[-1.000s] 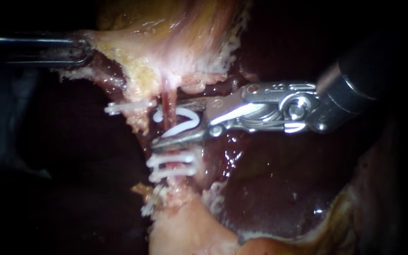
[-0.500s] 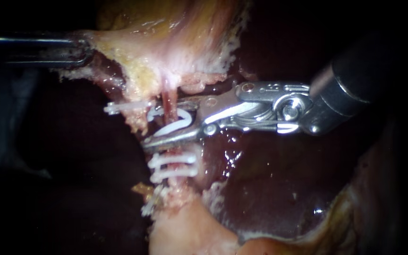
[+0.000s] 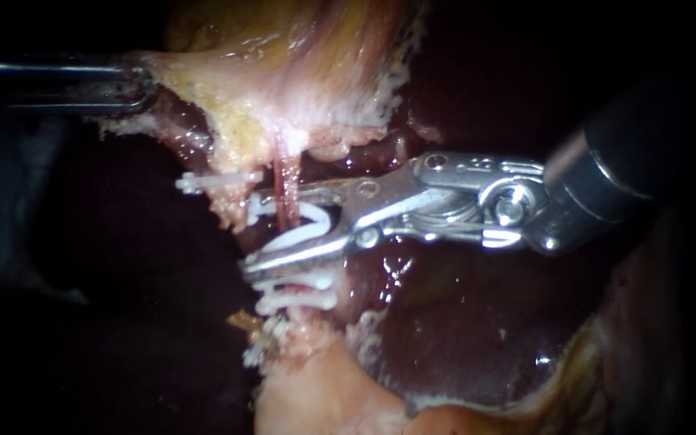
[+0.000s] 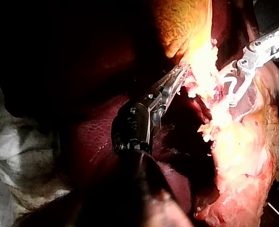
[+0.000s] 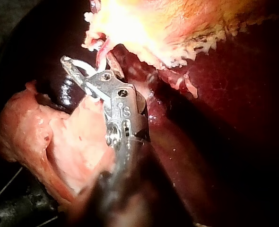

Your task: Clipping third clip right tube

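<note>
My right instrument's pincer (image 3: 255,234) grasped the third clip (image 3: 300,235), which gaped unclosed astride the tube (image 3: 286,173) just above two closed clips (image 3: 296,292), so squeezing it shut remained.

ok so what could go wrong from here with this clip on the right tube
The open clip held by the right instrument sits just above the two closed clips; closing could land on or knock the upper one.
Its tip lies by the fatty fringe beside the tube and might catch that too.
If the left instrument slips off the gallbladder, the tube may slacken.
</note>
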{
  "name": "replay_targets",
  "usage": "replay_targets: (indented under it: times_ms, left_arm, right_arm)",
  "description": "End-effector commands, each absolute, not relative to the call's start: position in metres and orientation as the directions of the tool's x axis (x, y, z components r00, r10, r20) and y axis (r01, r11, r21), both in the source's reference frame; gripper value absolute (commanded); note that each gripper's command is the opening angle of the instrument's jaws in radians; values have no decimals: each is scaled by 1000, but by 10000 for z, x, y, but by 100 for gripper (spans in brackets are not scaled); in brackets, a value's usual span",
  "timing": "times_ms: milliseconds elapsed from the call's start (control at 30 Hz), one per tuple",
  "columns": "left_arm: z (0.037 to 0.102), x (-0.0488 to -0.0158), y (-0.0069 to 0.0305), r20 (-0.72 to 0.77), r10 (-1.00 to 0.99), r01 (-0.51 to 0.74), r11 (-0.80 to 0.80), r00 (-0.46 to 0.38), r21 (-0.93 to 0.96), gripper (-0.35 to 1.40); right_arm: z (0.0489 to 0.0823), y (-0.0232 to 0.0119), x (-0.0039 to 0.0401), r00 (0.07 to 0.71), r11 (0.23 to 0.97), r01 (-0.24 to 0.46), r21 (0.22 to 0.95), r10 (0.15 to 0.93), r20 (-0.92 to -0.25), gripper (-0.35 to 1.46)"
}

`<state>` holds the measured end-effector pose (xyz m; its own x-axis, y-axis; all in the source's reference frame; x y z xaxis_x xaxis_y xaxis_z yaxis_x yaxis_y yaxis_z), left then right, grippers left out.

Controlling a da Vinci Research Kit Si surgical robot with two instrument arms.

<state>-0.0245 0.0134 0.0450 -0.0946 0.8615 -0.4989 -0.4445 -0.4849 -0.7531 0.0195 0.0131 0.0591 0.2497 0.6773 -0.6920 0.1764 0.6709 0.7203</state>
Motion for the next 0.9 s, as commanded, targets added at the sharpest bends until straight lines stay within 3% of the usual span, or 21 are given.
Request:
replay_targets:
  times_ms: [33,433,900]
  left_arm:
    - [450,-245,134,-499,861,-444,-485,-95,-753,-35]
    - [451,-243,135,-499,861,-443,-485,-95,-754,-35]
    - [452,-242,135,-499,861,-443,-486,-95,-754,-35]
  right_arm:
    - [588,131,195,246,670,180,720,678,-692,50]
    - [561,131,196,208,642,237,729,699,-684,49]
    - [547,140,199,175,605,243,758,742,-648,49]
